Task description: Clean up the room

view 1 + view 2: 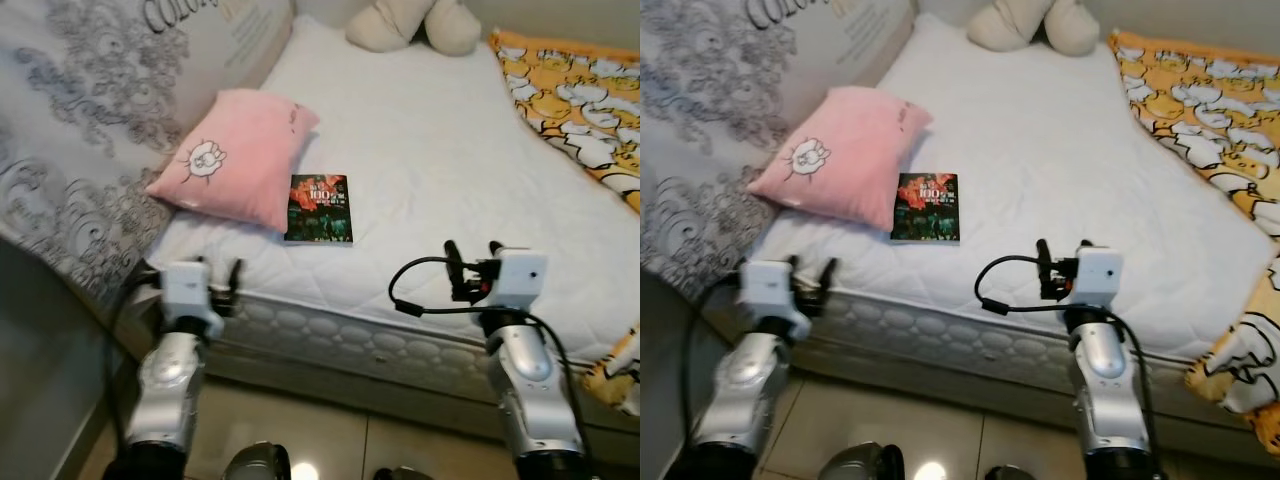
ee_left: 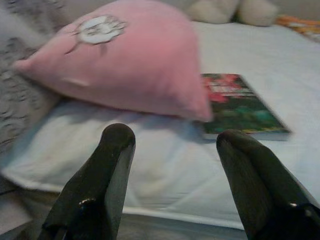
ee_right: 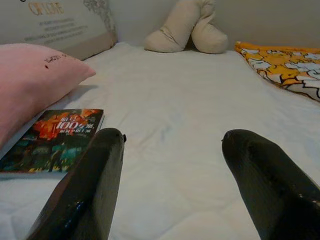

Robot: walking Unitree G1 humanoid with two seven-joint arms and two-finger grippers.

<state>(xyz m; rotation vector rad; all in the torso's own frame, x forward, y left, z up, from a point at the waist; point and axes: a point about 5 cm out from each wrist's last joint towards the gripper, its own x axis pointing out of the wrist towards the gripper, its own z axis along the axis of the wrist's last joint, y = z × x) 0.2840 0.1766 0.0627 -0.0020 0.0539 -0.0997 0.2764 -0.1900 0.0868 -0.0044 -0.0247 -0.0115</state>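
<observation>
Along the far left runs a grey patterned bedspread (image 1: pixel 70 130), draped up the side beside the bed (image 1: pixel 440 150), whose white quilted mattress takes up the middle of the scene. Low on the left, the left end effector (image 1: pixel 222 275) hangs at the near edge of the mattress, its two black fingers (image 2: pixel 107 165) spread apart with nothing between them; from the wrist camera they point toward the pillow and the book. The pink pillow (image 1: pixel 235 155) lies on the left part of the mattress, printed with a small white cartoon figure, one corner resting against the bedspread. Just beside it, touching or nearly touching its right lower edge, a book (image 1: pixel 319 208) lies flat on the mattress — a dark cover with red and orange art and pale lettering too small to read. At the head of the bed, beyond the book, a cream soft toy (image 1: pixel 415 24) leans against the wall. Farther right and nearer the camera, the right end effector (image 1: pixel 470 262) is raised over the mattress edge, a black cable looping off its left side; its fingers (image 3: pixel 95 170) are also held apart and empty, aimed across the bare sheet. On the far right, an orange blanket (image 1: pixel 580 100) with white cartoon ducks covers that side of the bed and spills over its near corner.
</observation>
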